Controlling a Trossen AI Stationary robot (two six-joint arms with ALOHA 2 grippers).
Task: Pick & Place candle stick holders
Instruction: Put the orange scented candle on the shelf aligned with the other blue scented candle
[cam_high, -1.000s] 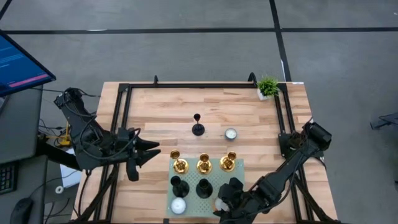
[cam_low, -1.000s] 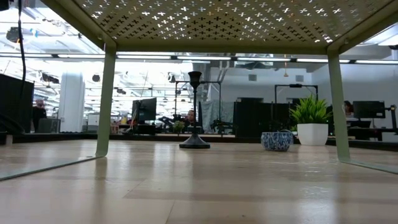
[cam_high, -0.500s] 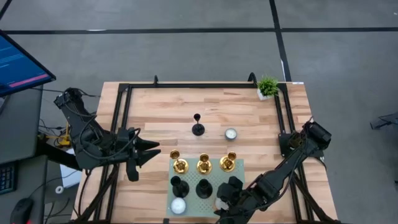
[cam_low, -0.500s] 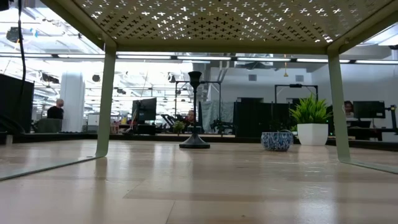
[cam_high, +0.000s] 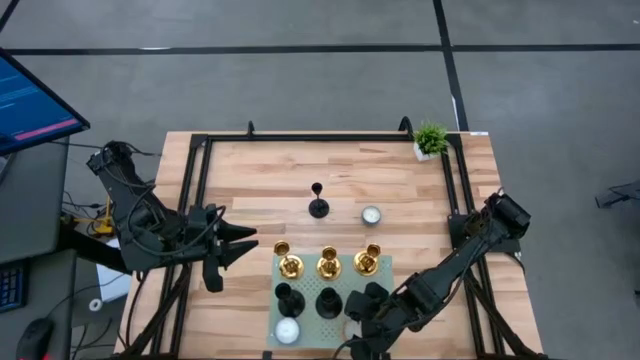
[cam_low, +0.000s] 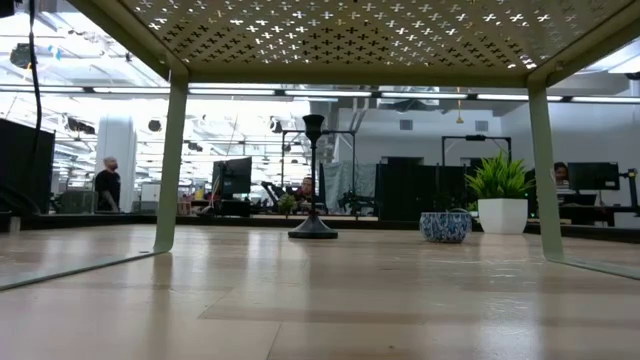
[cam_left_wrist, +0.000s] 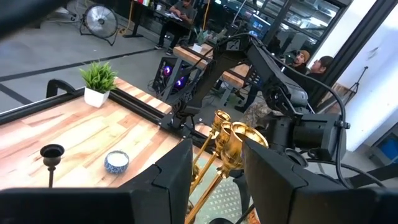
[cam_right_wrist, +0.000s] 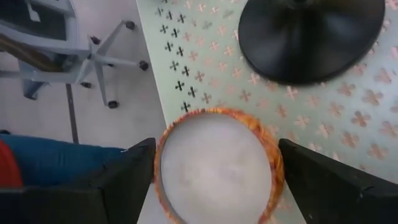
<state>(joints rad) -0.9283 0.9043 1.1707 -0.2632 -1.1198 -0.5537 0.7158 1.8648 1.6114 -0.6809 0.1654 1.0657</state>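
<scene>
Three gold candle stick holders (cam_high: 328, 265) stand in a row on a pale green perforated stand (cam_high: 383, 268). Two black holders (cam_high: 328, 302) stand just nearer on it. A third black holder (cam_high: 318, 200) stands by its round base on the wooden table; it also shows in the low view (cam_low: 313, 180). My right gripper (cam_high: 358, 322) is open over the stand's near right corner, its fingers (cam_right_wrist: 130, 183) on either side of an orange-rimmed white candle cup (cam_right_wrist: 214, 165). My left gripper (cam_high: 245, 246) is open and empty left of the stand, facing the gold holders (cam_left_wrist: 230, 137).
A white candle (cam_high: 287, 331) sits on the stand's near left corner. A blue-white bowl (cam_high: 371, 214) and a potted plant (cam_high: 431, 138) stand on the table beyond. A black frame (cam_high: 330, 137) rims the table. The stand's legs (cam_low: 170, 165) show in the low view.
My right arm has drawn in a little toward the table's left, its gripper staying over the orange-rimmed cup. The holders have not moved.
</scene>
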